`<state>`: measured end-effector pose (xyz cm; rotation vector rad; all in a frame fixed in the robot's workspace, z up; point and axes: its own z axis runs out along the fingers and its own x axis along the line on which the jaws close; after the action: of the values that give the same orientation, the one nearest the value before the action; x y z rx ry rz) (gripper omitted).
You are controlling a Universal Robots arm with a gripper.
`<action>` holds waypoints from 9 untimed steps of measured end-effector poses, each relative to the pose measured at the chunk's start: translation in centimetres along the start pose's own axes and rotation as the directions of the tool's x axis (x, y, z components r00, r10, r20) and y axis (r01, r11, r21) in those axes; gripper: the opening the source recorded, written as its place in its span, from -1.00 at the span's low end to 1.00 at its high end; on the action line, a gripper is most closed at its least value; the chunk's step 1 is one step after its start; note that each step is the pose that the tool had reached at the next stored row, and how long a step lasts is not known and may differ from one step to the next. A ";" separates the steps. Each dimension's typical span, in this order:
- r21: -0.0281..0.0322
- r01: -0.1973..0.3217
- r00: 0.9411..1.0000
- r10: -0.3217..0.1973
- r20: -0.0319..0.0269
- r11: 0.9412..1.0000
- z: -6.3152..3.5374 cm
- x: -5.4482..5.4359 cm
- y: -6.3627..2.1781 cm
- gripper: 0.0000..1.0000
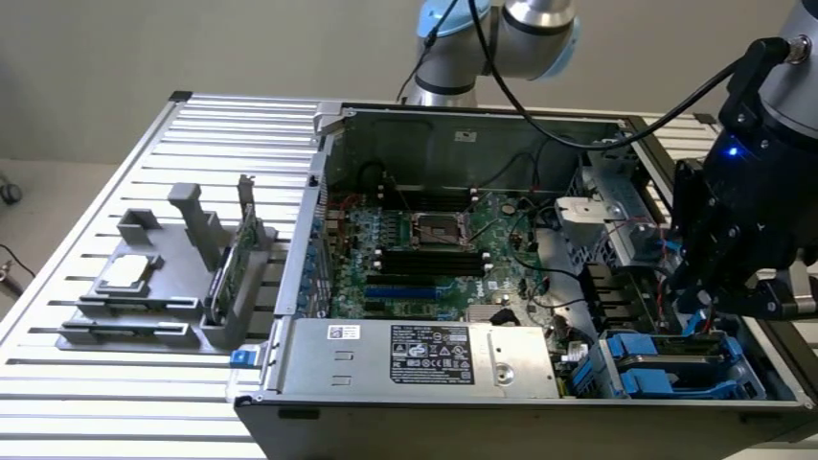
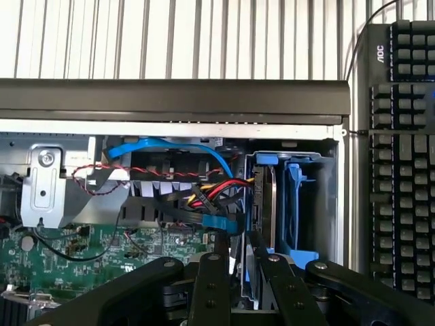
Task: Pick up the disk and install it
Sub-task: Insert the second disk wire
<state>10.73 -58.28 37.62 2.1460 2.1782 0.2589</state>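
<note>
Evidently the claw [image 2: 239, 261], part open by the disk [image 2: 253, 282] just above the blue drive bay [image 1: 675, 362] at the case's five o'clock corner, risks snagging the cable bundle [image 2: 211, 197] beside it if it tilts.

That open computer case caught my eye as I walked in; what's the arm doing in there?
The robot arm's gripper is lowered into the drive-bay corner of the open computer case, at the exterior view's right. In the wrist view its fingers sit beside the disk, which stands edgewise by its blue rails in the bay. Whether the disk is fully seated cannot be told. The power-supply box lies along the near edge.
</note>
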 end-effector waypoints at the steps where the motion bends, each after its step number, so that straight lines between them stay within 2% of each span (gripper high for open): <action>1: 0.001 -0.001 1.000 0.001 0.002 1.000 0.08 0.0 0.08 -0.49; 9: 0.008 -0.011 1.000 0.011 0.016 1.000 0.80 0.4 0.44 -0.49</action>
<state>11.29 -57.78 36.93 2.1569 2.1636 0.2331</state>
